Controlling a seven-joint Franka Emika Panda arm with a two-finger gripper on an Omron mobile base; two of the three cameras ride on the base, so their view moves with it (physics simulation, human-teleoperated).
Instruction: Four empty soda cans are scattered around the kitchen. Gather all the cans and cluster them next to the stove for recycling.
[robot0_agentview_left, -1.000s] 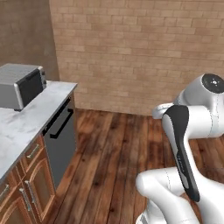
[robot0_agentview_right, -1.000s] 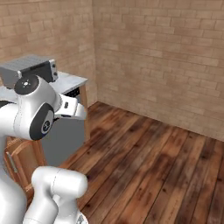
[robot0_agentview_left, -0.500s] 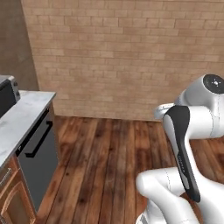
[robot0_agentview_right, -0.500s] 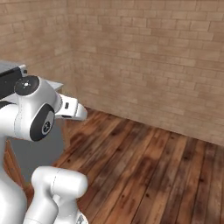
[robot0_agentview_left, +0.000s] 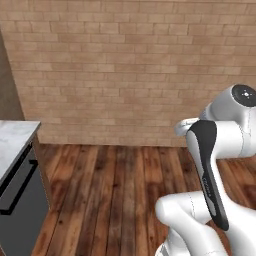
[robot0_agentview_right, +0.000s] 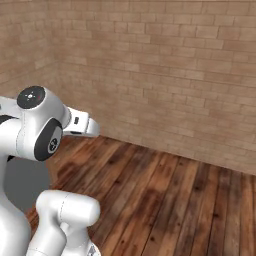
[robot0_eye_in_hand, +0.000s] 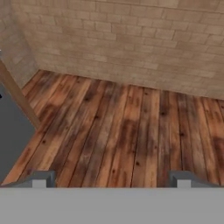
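Hand view: my gripper (robot0_eye_in_hand: 111, 178) jaws spread wide, holding nothing | wood floor (robot0_eye_in_hand: 127, 127) ahead | brick wall (robot0_eye_in_hand: 131, 39) at 12 | grey appliance front (robot0_eye_in_hand: 11, 131) at 9

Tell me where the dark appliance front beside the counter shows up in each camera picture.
Left base view: the dark appliance front sits at the lower left, under the end of the marble counter.
Right base view: it is the grey patch low at the left, behind the arm.
Hand view: it is the grey panel along the left edge.
Shared landmark: the brick wall meeting the plank floor.
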